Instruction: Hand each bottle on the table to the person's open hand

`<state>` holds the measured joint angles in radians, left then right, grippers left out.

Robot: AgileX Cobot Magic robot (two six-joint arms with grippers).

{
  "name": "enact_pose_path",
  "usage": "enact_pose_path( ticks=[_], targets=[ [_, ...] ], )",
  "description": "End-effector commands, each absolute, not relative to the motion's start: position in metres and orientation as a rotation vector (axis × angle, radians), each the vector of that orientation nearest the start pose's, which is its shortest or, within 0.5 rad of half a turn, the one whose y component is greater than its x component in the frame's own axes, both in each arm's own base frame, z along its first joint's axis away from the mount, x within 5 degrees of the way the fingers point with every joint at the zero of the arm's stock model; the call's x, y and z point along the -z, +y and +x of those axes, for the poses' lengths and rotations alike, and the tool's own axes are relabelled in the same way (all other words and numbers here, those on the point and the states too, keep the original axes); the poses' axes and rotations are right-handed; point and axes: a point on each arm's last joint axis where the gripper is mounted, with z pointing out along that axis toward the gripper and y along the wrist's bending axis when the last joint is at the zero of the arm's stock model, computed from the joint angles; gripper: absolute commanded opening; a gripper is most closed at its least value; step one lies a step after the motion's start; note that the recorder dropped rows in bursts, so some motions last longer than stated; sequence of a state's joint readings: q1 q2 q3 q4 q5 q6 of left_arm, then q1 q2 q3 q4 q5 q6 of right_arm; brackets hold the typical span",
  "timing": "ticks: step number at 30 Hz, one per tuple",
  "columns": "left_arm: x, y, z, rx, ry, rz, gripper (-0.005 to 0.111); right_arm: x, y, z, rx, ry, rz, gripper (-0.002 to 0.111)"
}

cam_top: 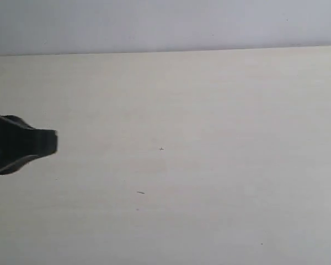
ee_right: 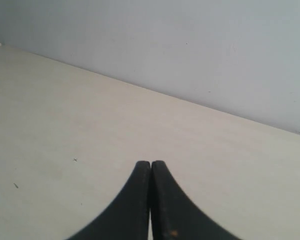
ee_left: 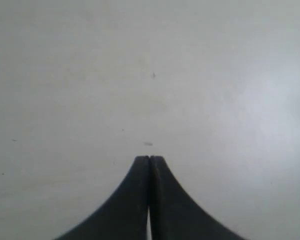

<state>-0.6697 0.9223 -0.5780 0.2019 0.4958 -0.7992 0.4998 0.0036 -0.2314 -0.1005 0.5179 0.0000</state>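
Note:
No bottle and no person's open hand shows in any view. The pale beige table (cam_top: 209,165) fills the exterior view. My left gripper (cam_top: 52,142) reaches in from the left edge of that view, black, with its tip over the tabletop. In the left wrist view the left gripper (ee_left: 149,158) is shut with nothing between its fingers, above bare table (ee_left: 215,100). The right gripper (ee_right: 151,163) is shut and empty too, with table (ee_right: 65,125) below it. The right arm is outside the exterior view.
A plain grey wall (cam_top: 165,25) rises behind the table's far edge, and the right wrist view shows the wall (ee_right: 215,50) as well. A few tiny dark specks (cam_top: 140,192) dot the tabletop.

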Motion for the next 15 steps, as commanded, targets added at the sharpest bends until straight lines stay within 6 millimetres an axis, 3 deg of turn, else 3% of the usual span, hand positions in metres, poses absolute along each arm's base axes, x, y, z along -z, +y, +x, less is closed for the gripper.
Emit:
enact_pose_path(
  ticks=[1,7,15],
  targets=[
    [-0.253,-0.061,0.12,0.674,2.051,-0.152,0.0,-0.242,0.014,0.036,-0.251,1.709,-0.482,0.0],
    [-0.233,-0.026,0.089,0.625,1.807,-0.286,0.0,-0.242,0.014,0.036,-0.251,1.709,-0.482,0.0],
    [-0.205,-0.008,0.064,0.567,1.636,-0.401,0.0,-0.242,0.014,0.036,-0.251,1.709,-0.482,0.0]
  ],
)
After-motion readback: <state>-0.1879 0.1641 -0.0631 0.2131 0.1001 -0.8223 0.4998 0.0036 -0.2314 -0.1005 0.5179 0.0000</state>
